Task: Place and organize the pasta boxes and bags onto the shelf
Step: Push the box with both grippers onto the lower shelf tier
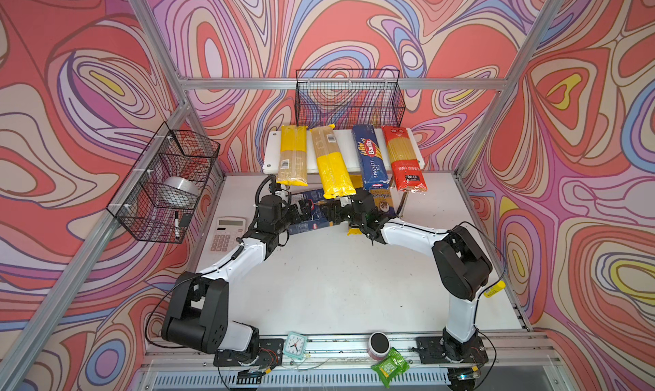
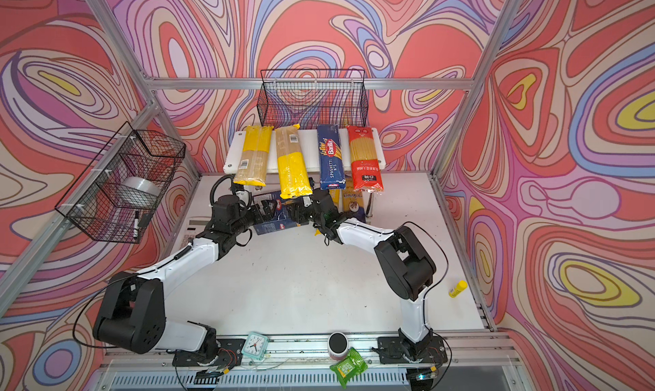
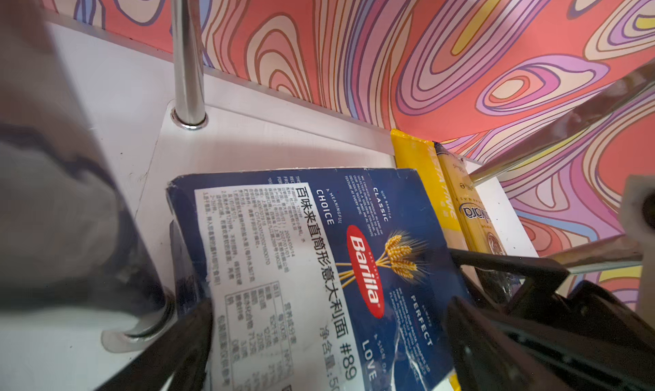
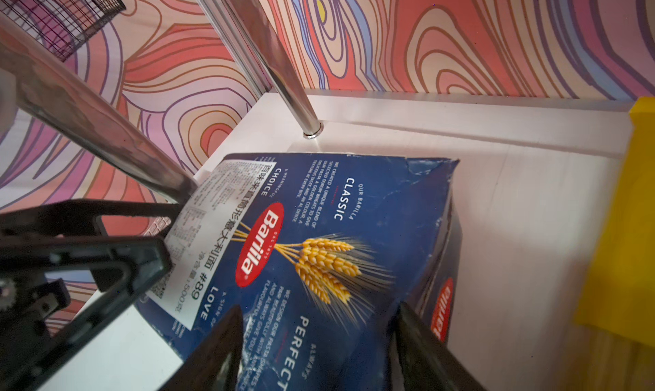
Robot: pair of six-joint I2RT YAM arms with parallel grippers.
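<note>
Left gripper (image 3: pixel 329 311) wide open at Barilla carton (image 4: pixel 372 208), right gripper's (image 4: pixel 320 311) hold unclear; item likely light, stiff, dentable, best taken across side edges.

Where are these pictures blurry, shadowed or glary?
Left wrist view: a shelf leg close to the lens is a grey smear, while the Barilla box label reads sharp. Right wrist view: the near leg is soft and mirrors the wallpaper; the yellow bag is blurred. Both top views: under the top board it is dark.
</note>
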